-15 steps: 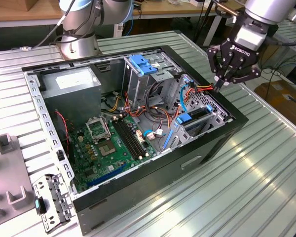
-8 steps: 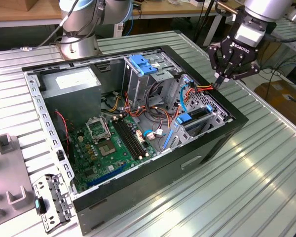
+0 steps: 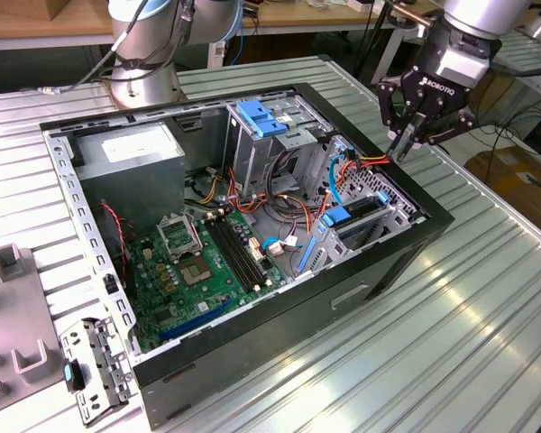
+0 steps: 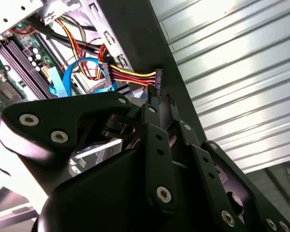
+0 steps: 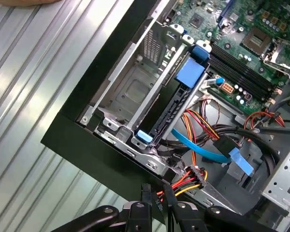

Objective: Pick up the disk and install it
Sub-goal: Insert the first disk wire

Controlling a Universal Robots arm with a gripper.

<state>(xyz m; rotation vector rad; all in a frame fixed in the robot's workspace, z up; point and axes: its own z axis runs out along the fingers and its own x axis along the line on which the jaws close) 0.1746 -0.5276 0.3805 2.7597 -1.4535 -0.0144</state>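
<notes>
Pincer part open by wire connector, beside case wall

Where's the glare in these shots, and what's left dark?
Exterior view: glare streaks on the ribbed table at the exterior view's right; inside the case is dimmer. Second wrist view: table ribs wash out white, the gripper is a dark mass. First wrist view: softer sheen on the table, drive bay evenly lit.

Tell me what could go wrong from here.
The gripper hangs right by the power plug and its wires; a move down may snag or pull them. It is also close to the case rim, so it could strike it. The loose blue cable by the drive bay might get pinched.
</notes>
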